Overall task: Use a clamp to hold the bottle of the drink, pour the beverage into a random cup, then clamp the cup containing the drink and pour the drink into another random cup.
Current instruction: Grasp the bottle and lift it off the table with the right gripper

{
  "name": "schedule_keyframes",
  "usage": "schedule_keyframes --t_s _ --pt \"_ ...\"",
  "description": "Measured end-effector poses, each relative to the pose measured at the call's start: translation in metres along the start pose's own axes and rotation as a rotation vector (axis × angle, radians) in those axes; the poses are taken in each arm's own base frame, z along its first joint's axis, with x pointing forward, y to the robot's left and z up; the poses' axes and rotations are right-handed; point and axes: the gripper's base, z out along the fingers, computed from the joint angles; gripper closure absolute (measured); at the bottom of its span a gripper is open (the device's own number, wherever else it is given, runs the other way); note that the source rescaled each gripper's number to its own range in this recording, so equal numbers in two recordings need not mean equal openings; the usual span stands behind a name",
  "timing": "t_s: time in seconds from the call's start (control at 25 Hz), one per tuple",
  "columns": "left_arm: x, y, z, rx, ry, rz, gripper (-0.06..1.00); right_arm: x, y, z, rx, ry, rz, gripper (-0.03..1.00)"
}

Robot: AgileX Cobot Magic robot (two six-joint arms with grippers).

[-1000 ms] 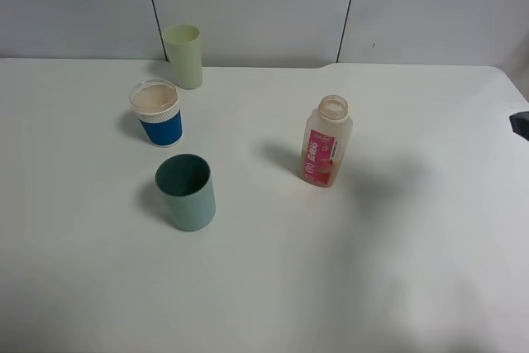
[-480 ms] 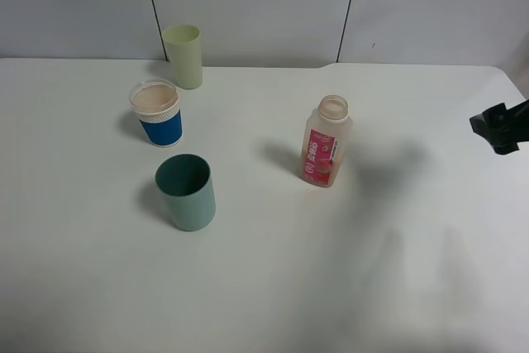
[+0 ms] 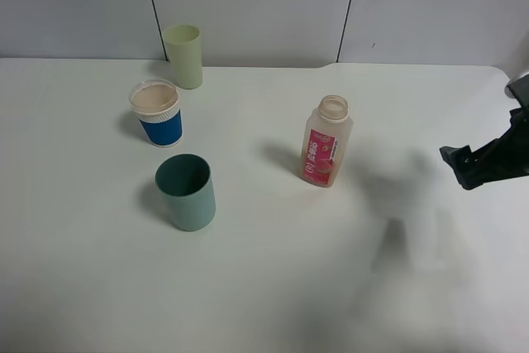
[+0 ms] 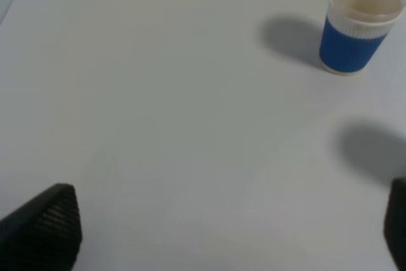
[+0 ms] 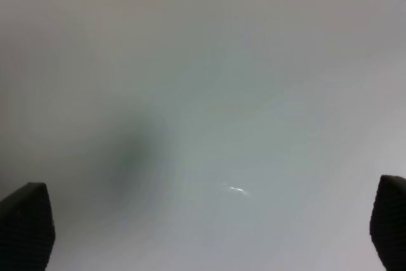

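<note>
Right tool (image 3: 461,166) has come in from the right edge since a second ago: it is now further left and lower in the high view, over bare white tabletop (image 3: 273,287). It sits well right of the small clear plastic bottle with a red-pink label (image 3: 326,142), not touching it. Jaws wide apart, gripping nothing. Left tool (image 4: 219,236) shows only in its wrist view: jaws wide apart, nothing held, short blue paper cup with a ribbed white band (image 3: 157,113) ahead of it. Objects unchanged: bottle upright right of centre, plain teal tumbler (image 3: 187,192) upright to its left, paper cup behind the teal one, pale yellow-green tumbler (image 3: 183,55) furthest back. Paper cup's inside looks beige-pink; can't tell if that's liquid.
</note>
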Motion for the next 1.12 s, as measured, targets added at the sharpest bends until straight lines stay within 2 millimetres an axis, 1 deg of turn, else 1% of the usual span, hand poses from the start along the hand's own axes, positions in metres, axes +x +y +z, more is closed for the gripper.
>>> schedule_keyframes --t_s 0.08,0.2,0.44,0.6,0.68,0.84,1.0,1.12 --pt "0.0 0.0 0.0 0.0 0.0 0.0 0.07 0.007 0.009 -0.003 -0.007 -0.051 -0.039 -0.03" --pt "0.0 0.0 0.0 0.0 0.0 0.0 0.07 0.01 0.016 -0.007 -0.015 -0.133 -0.036 -0.03" --pt "0.0 0.0 0.0 0.0 0.0 0.0 0.07 0.01 0.022 -0.004 -0.069 -0.179 0.137 -0.03" --pt "0.0 0.0 0.0 0.0 0.0 0.0 0.07 0.009 0.024 -0.001 -0.095 -0.201 0.195 -0.03" --pt "0.0 0.0 0.0 0.0 0.0 0.0 0.07 0.007 0.027 0.004 -0.12 -0.24 0.235 -0.03" --pt "0.0 0.0 0.0 0.0 0.0 0.0 0.07 0.01 0.033 0.011 -0.165 -0.239 0.23 -0.03" --pt "0.0 0.0 0.0 0.0 0.0 0.0 0.07 0.011 0.038 0.012 -0.216 -0.235 0.179 -0.03" --pt "0.0 0.0 0.0 0.0 0.0 0.0 0.07 0.011 0.039 0.012 -0.222 -0.233 0.171 -0.03"
